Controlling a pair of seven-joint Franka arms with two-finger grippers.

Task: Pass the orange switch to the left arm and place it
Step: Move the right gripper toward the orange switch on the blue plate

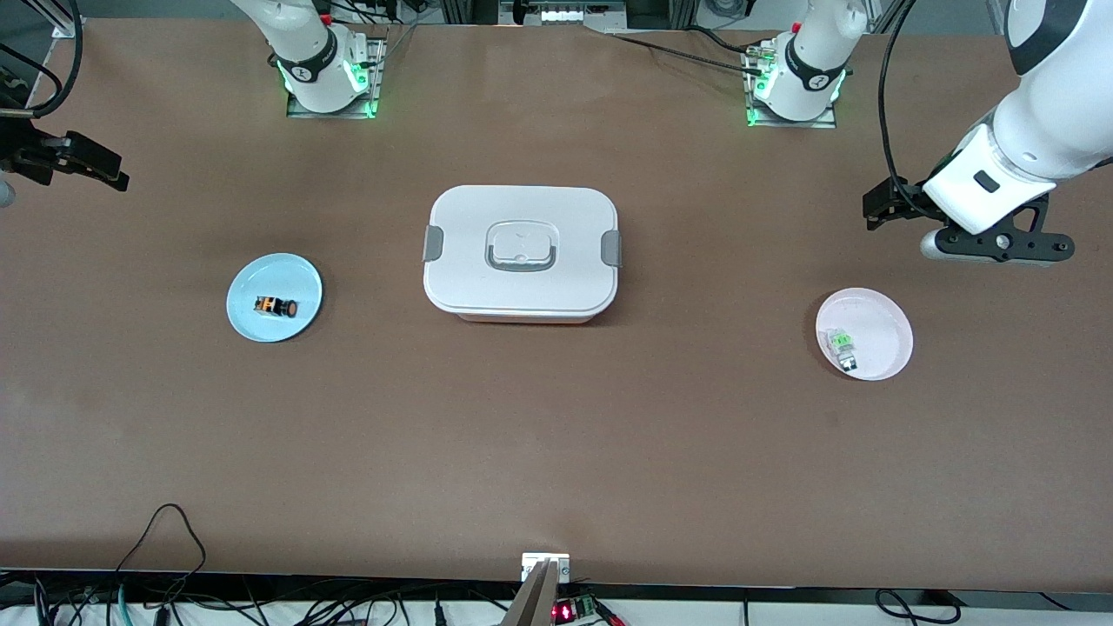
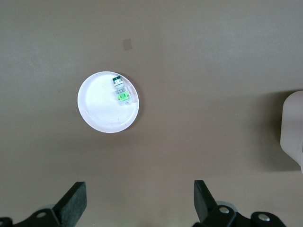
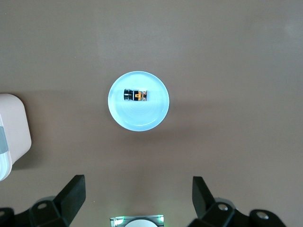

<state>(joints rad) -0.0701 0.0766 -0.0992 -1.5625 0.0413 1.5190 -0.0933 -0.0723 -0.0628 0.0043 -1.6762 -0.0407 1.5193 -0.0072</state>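
Counted, from the right arm's end of the table to the left arm's end: one blue plate (image 1: 274, 297), one orange switch (image 1: 276, 306), one box (image 1: 521, 252), one pink plate (image 1: 864, 334), one green-topped component (image 1: 843, 347). Two arms, two grippers.

Orange switch lying on its side on the blue plate, near the plate's middle, well apart from the box. Box in the table's middle, lid on, grey clips at both ends, between the two plates. Green-topped component on the pink plate, toward the rim nearest the box.

Right gripper (image 1: 83, 165) up in the air at the right arm's end of the table, over bare tabletop, well apart from the blue plate; only the black hand in the front view, arm mostly cut off at the edge. Fingers (image 3: 73, 196) spread wide, nothing between them. Left gripper (image 1: 883, 209) raised over bare table at the left arm's end, wrist bent down, pointed almost straight down at the table. Fingers (image 2: 75, 201) also spread wide, holding nothing.

Right wrist view: blue plate with switch seen straight down, a corner of the box at the edge, green-lit base plate between the fingers. Left wrist view: pink plate with component, small pale patch (image 2: 128, 44) on the table, box corner at the edge. Front view alone: both arm bases, cables along the table edge.
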